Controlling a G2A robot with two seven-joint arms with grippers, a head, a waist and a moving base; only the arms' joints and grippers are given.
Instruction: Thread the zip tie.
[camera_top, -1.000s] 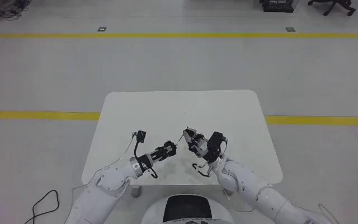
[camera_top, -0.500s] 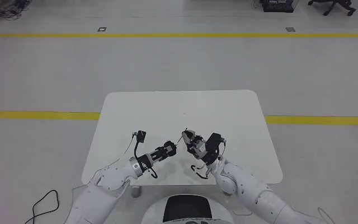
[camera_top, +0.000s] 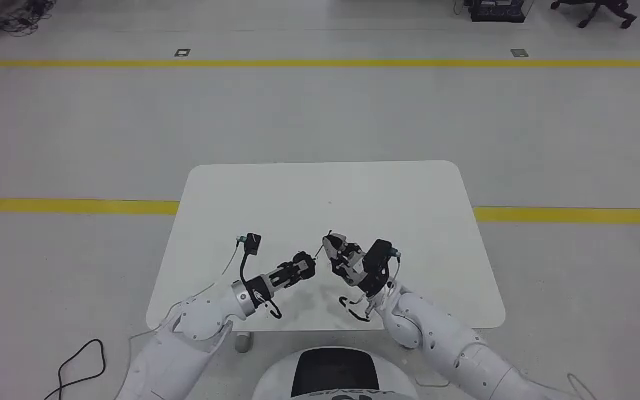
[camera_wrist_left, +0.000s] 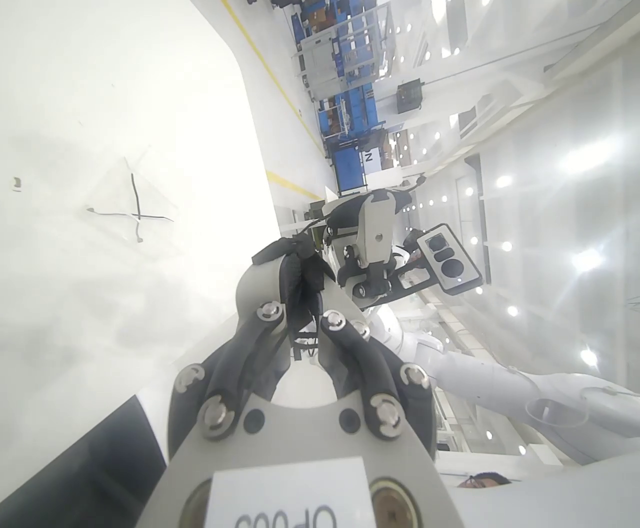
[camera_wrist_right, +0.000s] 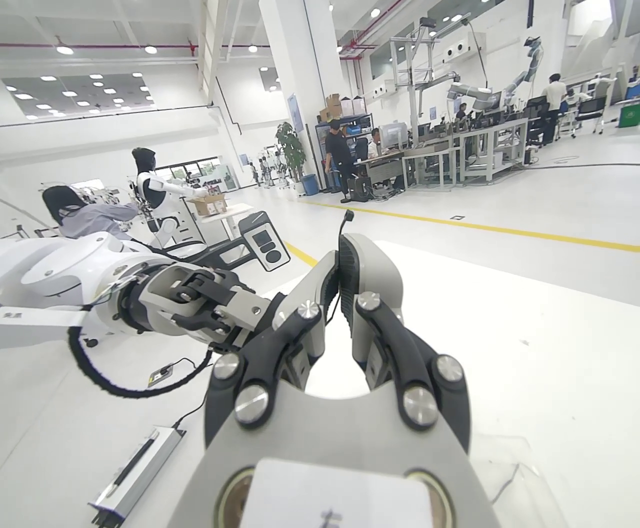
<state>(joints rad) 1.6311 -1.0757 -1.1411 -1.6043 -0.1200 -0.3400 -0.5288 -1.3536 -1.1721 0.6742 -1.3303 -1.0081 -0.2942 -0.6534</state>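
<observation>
On the white table (camera_top: 420, 200), a flat clear plastic bag (camera_wrist_left: 156, 194), with a few thin ties (camera_wrist_left: 134, 195) crossed inside or on top, hard to tell which. Above the near part of the table, both arms up in the air, tips facing each other, very near. Right gripper (camera_wrist_right: 340, 265) squeezed tight on the thin black zip tie (camera_wrist_right: 348, 215), little head poking up past the fingertips. Left gripper (camera_wrist_left: 300, 260) squeezed tight too, black pads pressed together; too dark there to tell if anything sits between them. Lower end of the zip tie hidden behind the fingers.
</observation>
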